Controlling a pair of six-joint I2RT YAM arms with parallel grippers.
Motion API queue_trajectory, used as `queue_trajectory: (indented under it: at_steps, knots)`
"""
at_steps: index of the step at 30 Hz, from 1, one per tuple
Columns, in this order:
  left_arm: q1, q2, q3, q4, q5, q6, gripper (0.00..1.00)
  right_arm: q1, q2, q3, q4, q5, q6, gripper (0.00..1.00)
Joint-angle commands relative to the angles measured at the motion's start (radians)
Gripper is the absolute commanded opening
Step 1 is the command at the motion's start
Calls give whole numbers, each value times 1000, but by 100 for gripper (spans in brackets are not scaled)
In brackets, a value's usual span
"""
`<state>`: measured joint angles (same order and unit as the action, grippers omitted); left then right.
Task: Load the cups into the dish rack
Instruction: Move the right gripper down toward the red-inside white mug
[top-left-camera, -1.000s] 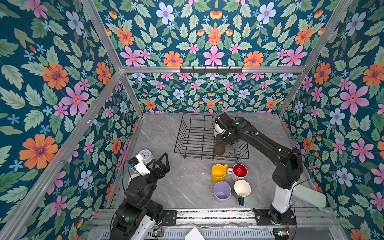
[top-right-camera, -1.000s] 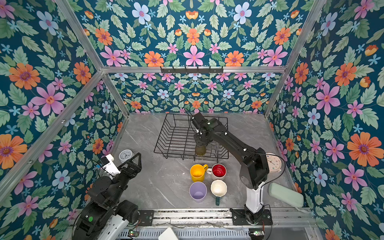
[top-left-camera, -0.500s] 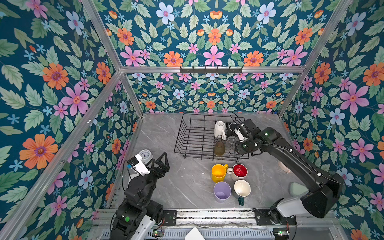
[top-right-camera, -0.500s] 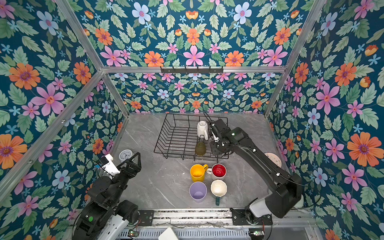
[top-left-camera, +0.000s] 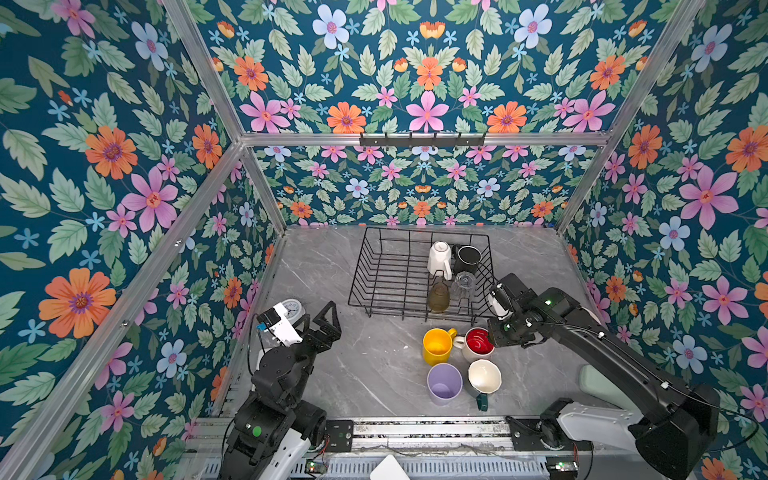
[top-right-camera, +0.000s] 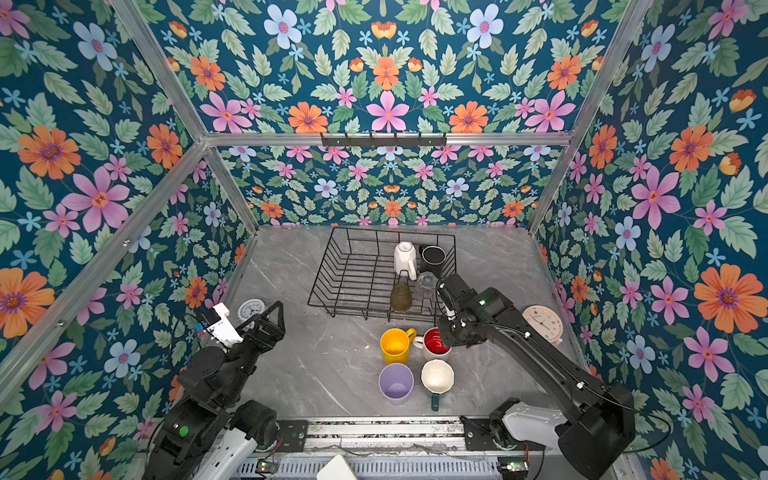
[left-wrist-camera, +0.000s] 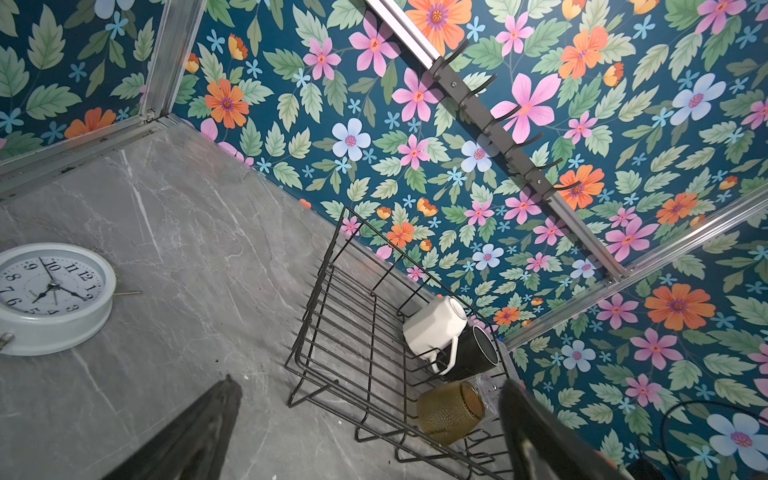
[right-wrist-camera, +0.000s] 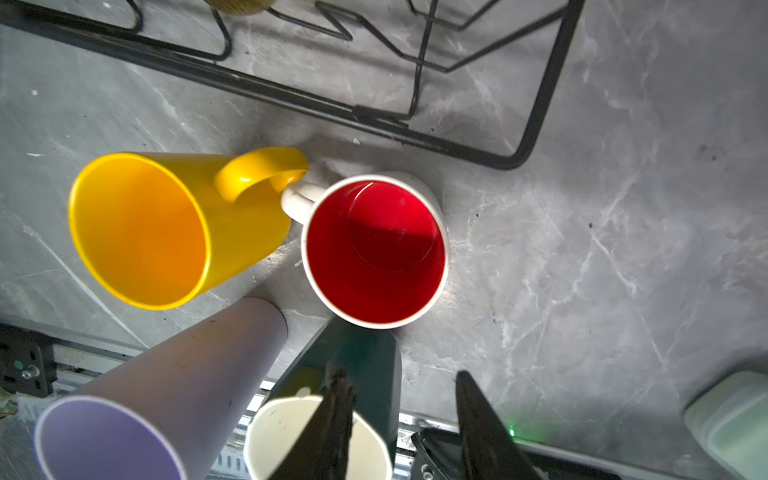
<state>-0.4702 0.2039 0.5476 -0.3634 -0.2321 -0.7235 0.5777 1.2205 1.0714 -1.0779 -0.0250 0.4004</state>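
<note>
Dish rack (top-left-camera: 415, 230), far centre, holds four at its right end; white mug (top-left-camera: 439, 257) among them. Right gripper (right-wrist-camera: 401, 374) has swung back near, above red-inside mug (top-left-camera: 478, 343), jaws part-open, empty. Left gripper (left-wrist-camera: 370, 384) spread wide, idle. Four still to load.

White alarm clock (left-wrist-camera: 52, 297) lies face-up on grey marble counter (top-left-camera: 316, 270). Cream round clock (top-right-camera: 542, 322) leans by the right wall. Black hook rail (top-left-camera: 422, 139) is mounted on the back wall.
</note>
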Motion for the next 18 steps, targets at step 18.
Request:
queue_trajectory:
  at_steps: [18]
  knots:
    - [1,5,23,30,14,10,100,-63,103,-180,275,4,73,36]
